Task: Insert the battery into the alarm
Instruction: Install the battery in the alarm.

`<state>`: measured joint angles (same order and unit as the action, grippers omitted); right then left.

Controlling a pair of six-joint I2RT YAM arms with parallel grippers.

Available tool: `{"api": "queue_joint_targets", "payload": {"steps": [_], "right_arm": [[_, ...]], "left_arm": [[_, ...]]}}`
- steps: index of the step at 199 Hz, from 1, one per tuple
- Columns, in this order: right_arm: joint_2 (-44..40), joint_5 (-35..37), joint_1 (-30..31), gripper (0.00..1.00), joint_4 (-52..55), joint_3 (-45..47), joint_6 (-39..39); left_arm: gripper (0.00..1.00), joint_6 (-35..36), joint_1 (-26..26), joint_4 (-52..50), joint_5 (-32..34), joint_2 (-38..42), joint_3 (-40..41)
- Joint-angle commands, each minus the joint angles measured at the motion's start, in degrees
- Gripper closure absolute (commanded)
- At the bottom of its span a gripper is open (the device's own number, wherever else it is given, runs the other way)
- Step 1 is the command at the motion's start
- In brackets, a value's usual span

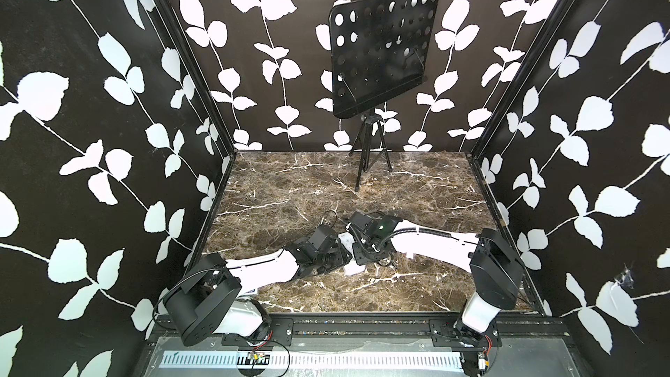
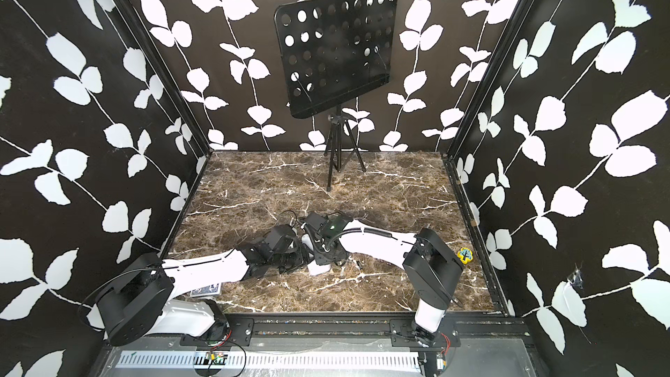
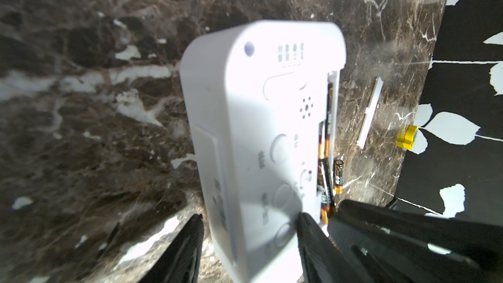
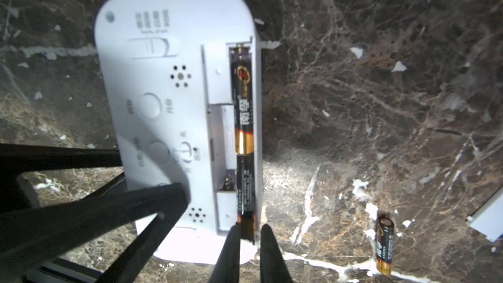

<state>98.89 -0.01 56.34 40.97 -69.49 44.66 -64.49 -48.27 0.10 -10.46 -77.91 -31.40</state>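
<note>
The right gripper (image 4: 250, 228) has its two fingers (image 4: 231, 254) nearly together around the near end of one battery (image 4: 246, 200). One finger touches it, but whether they really clamp it cannot be told. This battery lies a little askew in the open slot of the alarm (image 4: 163, 77). Just beyond it, in the same slot, sits a second battery (image 4: 243, 99), end to end with it.

The left gripper (image 3: 250, 216) is clamped on the alarm's near end, one finger on each face, the back side up. A third battery (image 4: 384, 246) lies loose on the brown marble table (image 4: 381, 104) beside the right gripper, apart from the alarm.

Farther out lie one white slot cover (image 3: 370, 112) and one small yellow object (image 3: 407, 136). One blue-patterned card box (image 2: 208, 290) lies by the left arm's base. In both top views the wrists hide most of the alarm. Behind the grippers one black music stand (image 1: 382, 52) stands on the same table, between black walls (image 1: 72, 175) with white leaves.
</note>
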Motion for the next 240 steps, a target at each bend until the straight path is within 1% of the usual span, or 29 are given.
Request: {"api": "queue_joint_targets", "payload": {"steps": [1,58,138,172,217,240], "right_arm": [[0.3,0.8,0.2,0.86,0.6,0.0,1.1],[1.2,0.0,0.1,0.90,0.6,0.3,0.7],[2.4,-1.9,0.3,0.96,-0.4,2.9,2.2],[0.8,-1.4,0.6,0.93,-1.4,4.0,2.6],[-2.8,-0.2,0.6,0.85,-2.6,3.5,3.0],[-3.5,0.1,0.6,0.84,-2.9,3.1,2.7]], "left_arm": [[0.43,0.3,0.1,-5.0,1.2,0.4,1.4],[0.43,0.2,0.1,-5.0,1.2,0.0,1.4],[0.43,-0.3,0.0,-4.7,1.0,-0.3,1.7],[0.43,-0.7,0.1,-4.7,0.6,-0.1,2.2],[0.43,-0.5,0.1,-5.3,0.7,0.6,2.3],[0.43,-0.5,0.1,-5.5,0.9,0.7,2.6]]}}
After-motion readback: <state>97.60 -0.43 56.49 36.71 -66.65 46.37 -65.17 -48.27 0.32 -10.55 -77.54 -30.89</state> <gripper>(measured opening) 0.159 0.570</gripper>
